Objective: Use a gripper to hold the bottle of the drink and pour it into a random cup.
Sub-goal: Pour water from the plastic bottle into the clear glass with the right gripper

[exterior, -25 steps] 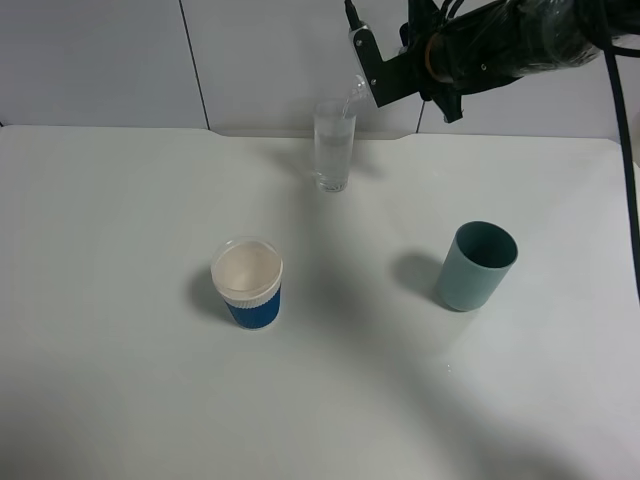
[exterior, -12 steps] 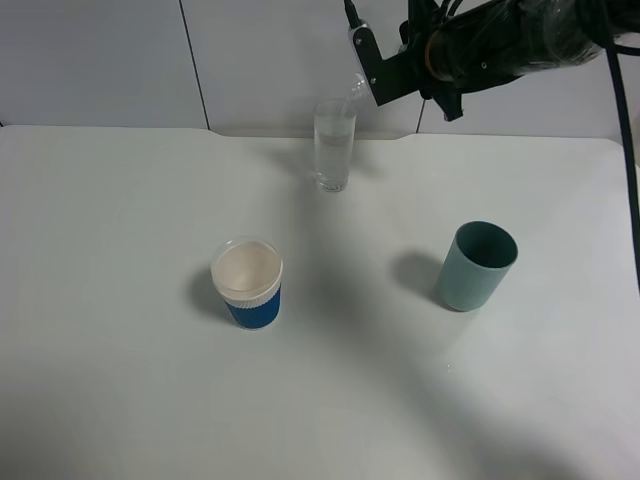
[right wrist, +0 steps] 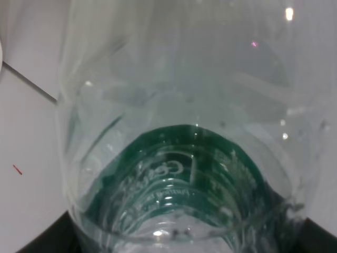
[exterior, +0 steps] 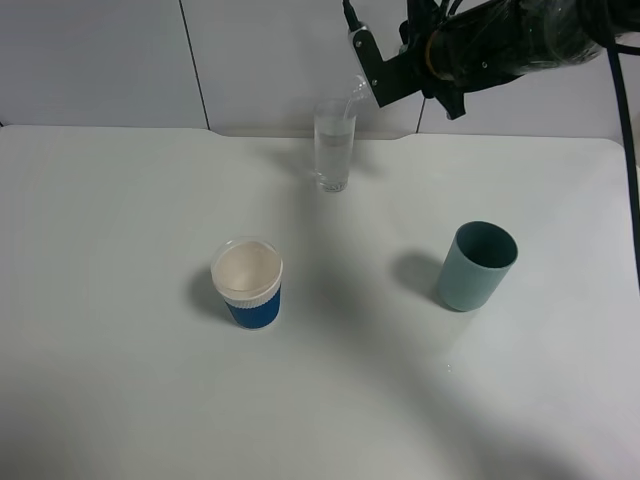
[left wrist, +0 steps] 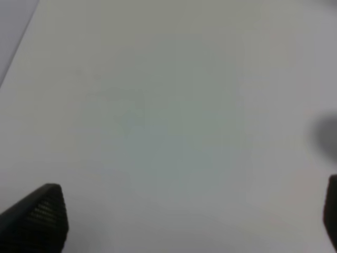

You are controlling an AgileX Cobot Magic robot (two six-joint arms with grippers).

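At the back of the table, the right gripper hangs shut on the bottle of the drink. The bottle is tipped, its clear neck pointing down at the rim of the cup, a tall clear glass with liquid in it. The right wrist view is filled by the bottle with its dark green label, and dark fingers show at the lower corners. The left gripper is open over bare table with nothing between its fingers; the exterior high view does not show it.
A white-rimmed cup with a blue sleeve stands left of the middle. A teal plastic cup stands at the right. The white table meets a pale wall just behind the glass.
The bottle's neck has not moved from the glass rim and stays tipped over it. The cups and the glass have not moved.
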